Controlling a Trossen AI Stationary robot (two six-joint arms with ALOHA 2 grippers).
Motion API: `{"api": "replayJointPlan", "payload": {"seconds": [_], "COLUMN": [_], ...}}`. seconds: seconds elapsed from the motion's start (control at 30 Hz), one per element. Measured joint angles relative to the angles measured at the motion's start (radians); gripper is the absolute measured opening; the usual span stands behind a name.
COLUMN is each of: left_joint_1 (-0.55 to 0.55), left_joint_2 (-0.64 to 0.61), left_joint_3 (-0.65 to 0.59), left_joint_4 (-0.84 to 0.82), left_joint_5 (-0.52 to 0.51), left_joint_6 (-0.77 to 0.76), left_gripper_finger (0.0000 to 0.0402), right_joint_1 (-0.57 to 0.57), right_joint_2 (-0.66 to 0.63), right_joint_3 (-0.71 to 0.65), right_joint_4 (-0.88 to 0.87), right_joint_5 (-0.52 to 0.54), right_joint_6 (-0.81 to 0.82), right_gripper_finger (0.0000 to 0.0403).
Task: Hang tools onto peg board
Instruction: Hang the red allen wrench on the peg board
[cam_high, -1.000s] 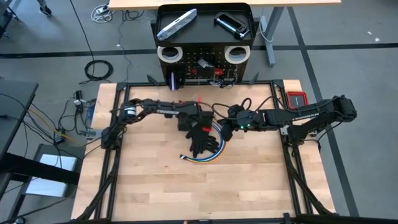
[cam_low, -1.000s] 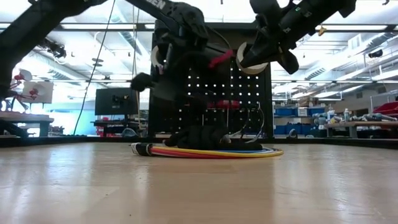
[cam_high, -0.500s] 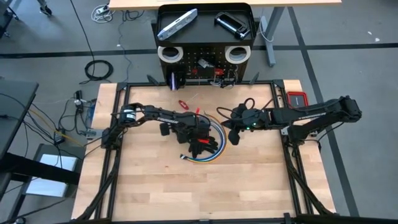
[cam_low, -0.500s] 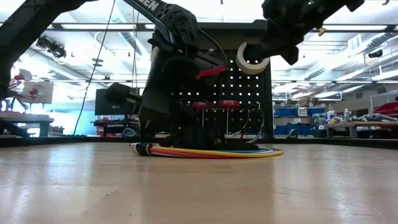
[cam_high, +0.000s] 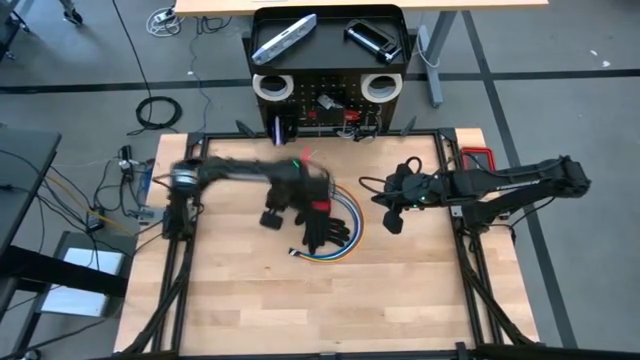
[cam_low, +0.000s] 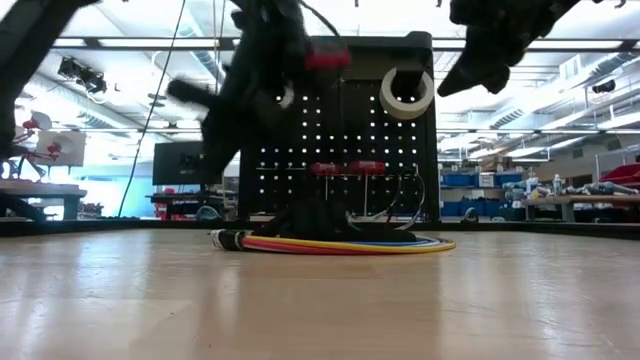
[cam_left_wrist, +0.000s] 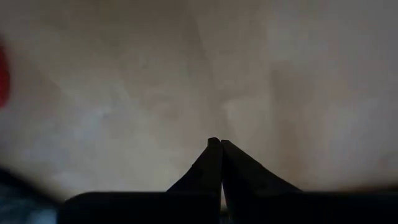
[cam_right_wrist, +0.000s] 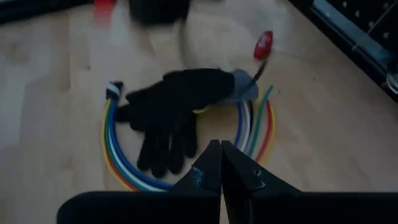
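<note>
Both claws are pinched shut and empty: the left claw (cam_high: 303, 182) hangs over the tabletop's (cam_high: 250, 300) middle, the right claw (cam_high: 392, 214) toward its right edge. The peg board (cam_high: 325, 110) stands at the far edge, with tape rolls (cam_high: 271, 86) already hung. Whichever goes next should open wide above the black glove (cam_high: 325, 232) and cable coil (cam_high: 352, 226) before descending.

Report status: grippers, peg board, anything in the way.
Left gripper shut, over bare table. Right gripper shut, empty, right of black glove. Peg board holds tape rolls. Glove and cable coil mid-table.
</note>
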Motion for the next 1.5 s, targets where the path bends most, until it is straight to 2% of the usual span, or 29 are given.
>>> {"api": "replayJointPlan", "payload": {"seconds": [0.07,0.13,0.27,0.43,0.5,0.6,0.67,0.83,1.0,1.13,1.23,1.3,1.37,1.5], "left_joint_1": [0.051,0.104,0.18,0.207,0.199,0.176,0.156,0.108,0.081,0.039,0.052,0.103,0.169,0.25], "left_joint_2": [-0.096,-0.205,-0.413,-0.608,-0.649,-0.683,-0.685,-0.684,-0.724,-0.736,-0.703,-0.671,-0.615,-0.485], "left_joint_3": [-0.017,-0.062,-0.236,-0.512,-0.605,-0.708,-0.755,-0.884,-1.057,-1.201,-1.274,-1.288,-1.274,-1.228], "left_joint_4": [0.082,0.237,0.515,0.762,0.857,0.98,1.071,1.306,1.635,1.911,1.981,1.97,1.986,2.11], "left_joint_5": [0.112,0.173,0.15,0.15,0.16,0.21,0.208,0.074,-0.105,-0.332,-0.486,-0.51,-0.483,-0.452], "left_joint_6": [-0.088,-0.214,-0.434,-0.601,-0.632,-0.586,-0.566,-0.469,-0.522,-0.554,-0.554,-0.566,-0.572,-0.465], "left_gripper_finger": [0.0012,0.0012,0.0012,0.0012,0.0012,0.0012,0.0012,0.0012,0.0012,0.0011,0.0008,0.0004,0.0003,0.0002], "right_joint_1": [0.003,0.007,0.023,0.044,0.045,0.045,0.045,0.044,0.044,0.043,0.036,0.025,0.012,-0.015], "right_joint_2": [-0.006,-0.009,-0.005,-0.006,-0.005,-0.004,-0.004,-0.005,-0.005,-0.004,-0.004,-0.004,-0.004,-0.004], "right_joint_3": [0.0,-0.001,-0.006,-0.049,-0.065,-0.077,-0.078,-0.079,-0.079,-0.079,-0.079,-0.079,-0.079,-0.079], "right_joint_4": [-0.028,-0.059,-0.062,-0.038,-0.025,-0.022,-0.009,0.006,-0.005,-0.012,-0.012,0.005,0.022,0.045], "right_joint_5": [0.001,0.004,0.027,0.082,0.087,0.089,0.089,0.09,0.09,0.09,0.094,0.103,0.126,0.19], "right_joint_6": [0.007,0.028,0.042,0.049,0.053,0.053,0.052,0.057,0.096,0.103,0.099,0.084,0.064,0.036], "right_gripper_finger": [0.0014,0.0014,0.0015,0.0016,0.0016,0.0017,0.0017,0.0016,0.0018,0.002,0.0016,0.0014,0.0014,0.0016]}}
